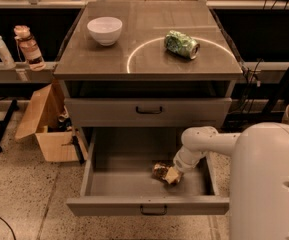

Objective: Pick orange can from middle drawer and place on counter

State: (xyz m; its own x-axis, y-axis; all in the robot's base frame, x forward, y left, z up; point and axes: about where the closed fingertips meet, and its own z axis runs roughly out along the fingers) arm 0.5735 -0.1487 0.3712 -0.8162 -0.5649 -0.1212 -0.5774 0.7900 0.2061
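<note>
The middle drawer (109,184) stands pulled out below the counter (94,61). The orange can (161,171) lies on the drawer's grey tray, right of its middle. My gripper (172,175) reaches down into the drawer from the right and sits right against the can's right end, partly covering it. My white arm (204,141) bends over the drawer's right side.
A green can (182,44) lies on its side inside the white circle on the counter. A white bowl (104,30) stands at the counter's back left. A shut drawer (149,111) is above the open one. An open cardboard box (49,126) is on the floor at left.
</note>
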